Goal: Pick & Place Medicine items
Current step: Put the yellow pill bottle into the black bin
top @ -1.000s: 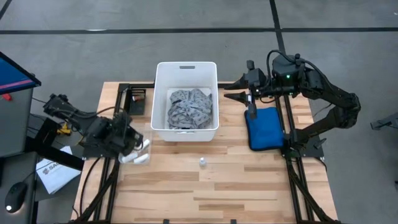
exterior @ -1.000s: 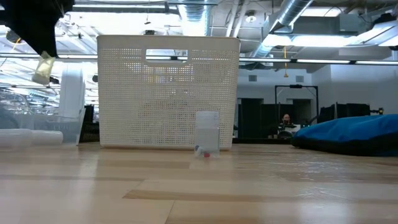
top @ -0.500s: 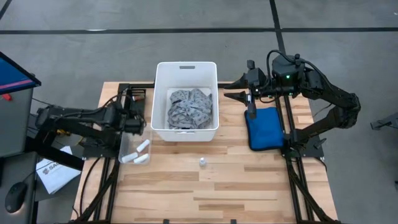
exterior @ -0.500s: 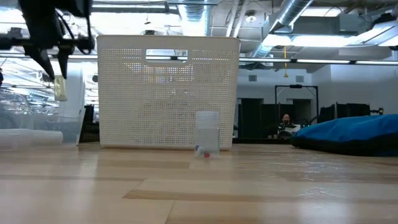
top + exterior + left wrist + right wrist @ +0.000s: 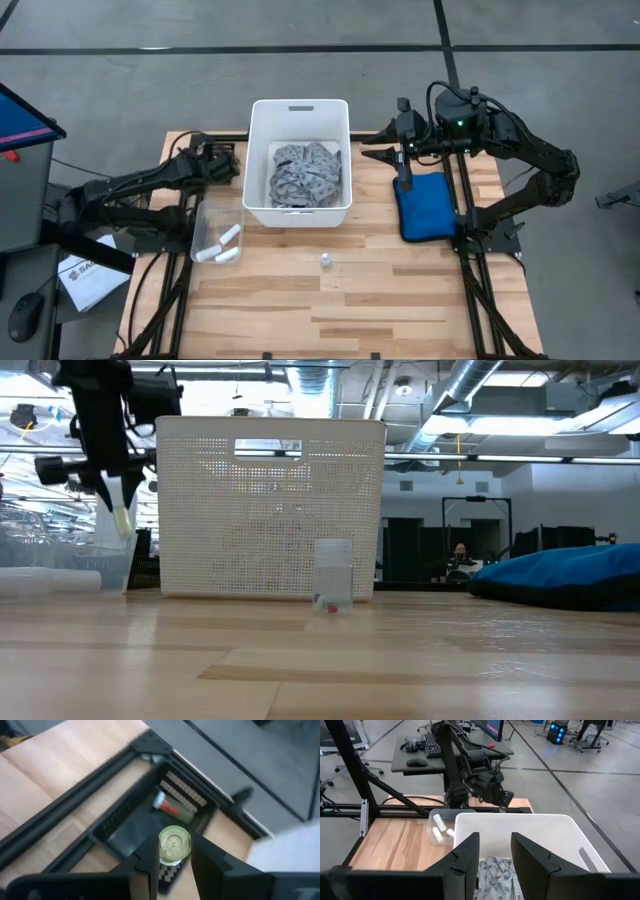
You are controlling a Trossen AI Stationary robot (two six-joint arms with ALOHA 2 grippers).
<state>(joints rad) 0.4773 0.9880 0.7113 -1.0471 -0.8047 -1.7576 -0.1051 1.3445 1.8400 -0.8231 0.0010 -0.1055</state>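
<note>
2 tubes [image 5: 225, 245], 2 vials [image 5: 326, 261]

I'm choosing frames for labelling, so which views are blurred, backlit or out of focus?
Left wrist view: background smeared, only the vial between the jaws sharp. Low view: bright ceiling lights backlight the white bin; table foreground soft. High view: evenly lit, sharp. Right wrist view: crisp.
</note>
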